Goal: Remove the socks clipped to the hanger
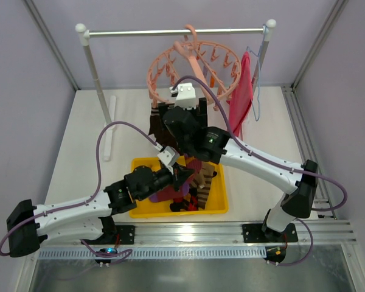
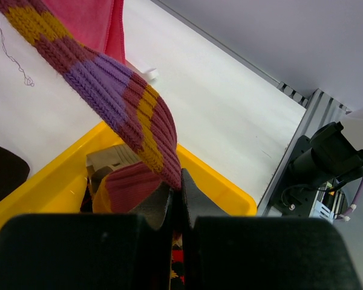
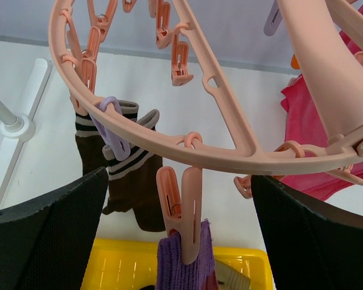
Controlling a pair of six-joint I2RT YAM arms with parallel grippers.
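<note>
The salmon-pink ring hanger [image 1: 194, 61] hangs from the rail; its ring [image 3: 169, 139] fills the right wrist view. My right gripper [image 3: 178, 181] is open, its fingers on either side of a pink peg [image 3: 184, 211] that clips the purple cuff of the maroon-purple-yellow sock [image 3: 181, 269]. My left gripper [image 2: 176, 190] is shut on the lower part of that same sock [image 2: 109, 90], which stretches up and away from it above the yellow bin [image 2: 42, 187]. Brown-cream striped socks [image 3: 124, 175] hang from a purple peg [image 3: 112, 124] on the left. In the top view the left gripper [image 1: 185, 176] is over the bin and the right gripper [image 1: 182, 111] is under the ring.
The yellow bin [image 1: 220, 204] holds several other socks. A plain pink-red cloth [image 1: 242, 97] hangs on a thin wire hanger [image 1: 257, 91] at the right of the rail. The white rack post [image 1: 94, 73] stands at the left. Metal frame rails run along the right table edge [image 1: 301, 134].
</note>
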